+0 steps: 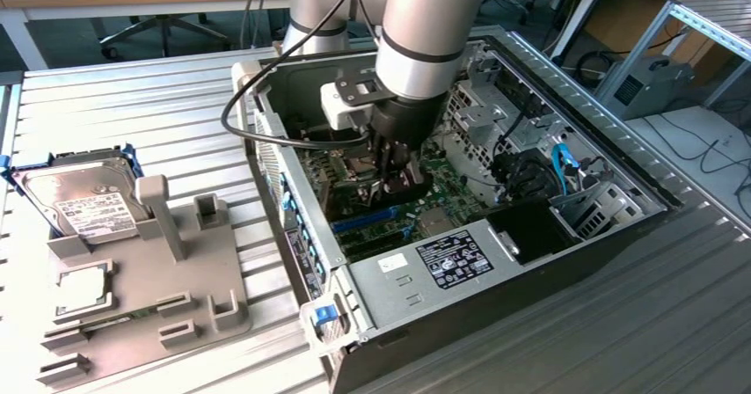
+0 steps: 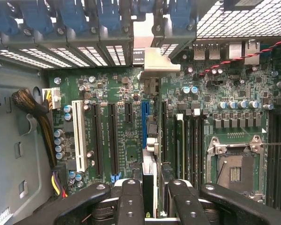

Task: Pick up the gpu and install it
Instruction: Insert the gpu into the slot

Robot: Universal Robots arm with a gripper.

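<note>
In the wrist view the gpu (image 2: 150, 185) appears edge-on, a thin dark board running away from the camera to its silver end bracket (image 2: 158, 62) at the case's rear slot openings. My gripper (image 2: 154, 190) is shut on it, with a black finger (image 2: 131, 201) on one side and another on the other side. The card hangs upright just above the motherboard, alongside the blue expansion slot (image 2: 144, 123). From the exterior view, my gripper (image 1: 397, 183) reaches down inside the open computer case (image 1: 610, 236), holding the gpu (image 1: 411, 181) low over the green motherboard (image 1: 441, 170).
Left of the case in the exterior view, a grey fixture plate (image 1: 153, 310) carries a silver hard drive (image 1: 80, 199) and a small square processor chip (image 1: 83, 288). Inside the case are black expansion slots (image 2: 113, 136), a white slot (image 2: 77, 133), a processor socket (image 2: 234, 171), cables (image 2: 35, 110) and a power supply (image 1: 452, 258).
</note>
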